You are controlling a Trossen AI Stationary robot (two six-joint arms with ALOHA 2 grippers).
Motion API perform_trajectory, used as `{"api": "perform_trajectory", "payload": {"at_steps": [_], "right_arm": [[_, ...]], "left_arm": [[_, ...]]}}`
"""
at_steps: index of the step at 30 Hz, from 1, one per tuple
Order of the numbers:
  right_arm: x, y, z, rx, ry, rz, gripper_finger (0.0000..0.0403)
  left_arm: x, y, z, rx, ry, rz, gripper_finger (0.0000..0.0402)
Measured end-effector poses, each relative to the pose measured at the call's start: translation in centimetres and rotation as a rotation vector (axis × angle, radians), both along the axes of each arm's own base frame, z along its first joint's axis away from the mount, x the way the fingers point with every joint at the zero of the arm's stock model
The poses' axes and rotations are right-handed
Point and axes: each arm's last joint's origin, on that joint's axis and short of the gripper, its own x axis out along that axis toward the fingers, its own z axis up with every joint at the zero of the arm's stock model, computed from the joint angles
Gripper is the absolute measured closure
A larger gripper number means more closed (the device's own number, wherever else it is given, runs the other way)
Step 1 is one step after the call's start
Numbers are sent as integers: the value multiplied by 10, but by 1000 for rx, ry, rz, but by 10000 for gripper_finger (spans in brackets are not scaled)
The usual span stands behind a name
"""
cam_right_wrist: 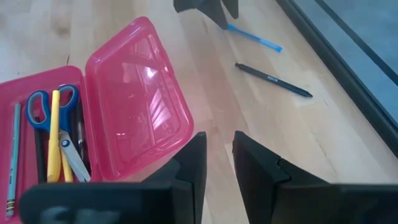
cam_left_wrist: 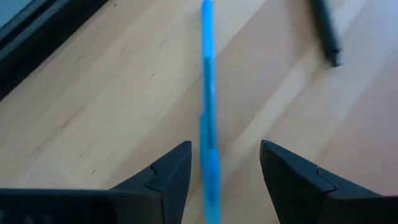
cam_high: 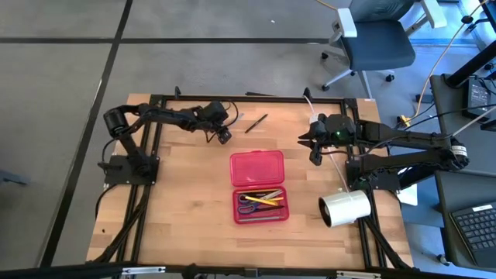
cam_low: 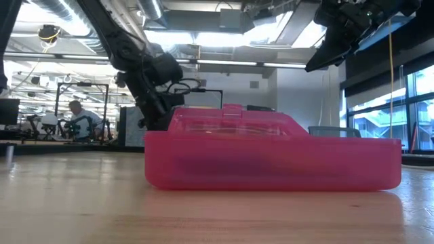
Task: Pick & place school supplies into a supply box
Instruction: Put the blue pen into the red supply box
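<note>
- The blue pen [cam_left_wrist: 208, 106] lies flat on the wooden table [cam_high: 186, 201] near its far edge, thin and bright blue, its long axis running straight out between the left gripper's [cam_left_wrist: 225, 163] fingers.
- That left gripper is spread open astride the pen, holding nothing.
- A black pen [cam_right_wrist: 273, 79] lies just beside the blue one, at an angle to it.
- The red pencil case [cam_high: 259, 186] sits mid-table, lid open, with blue-handled scissors [cam_right_wrist: 57, 124] and a yellow pencil [cam_right_wrist: 54, 135] lying lengthwise inside.
- The right gripper [cam_right_wrist: 217, 163] hovers above the table near the case, slightly parted and empty.
</note>
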Motion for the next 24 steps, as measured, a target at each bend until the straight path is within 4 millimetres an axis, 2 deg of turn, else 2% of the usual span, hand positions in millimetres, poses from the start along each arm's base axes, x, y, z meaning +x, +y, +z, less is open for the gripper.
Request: {"api": "perform_trajectory", "payload": {"at_steps": [10, 24], "right_arm": [[0, 0, 0, 0, 0, 0, 319], [0, 0, 0, 1, 1, 0, 319]], "left_arm": [[0, 4, -21, -67, 45, 56, 246], [-2, 2, -25, -78, 81, 58, 378]]}}
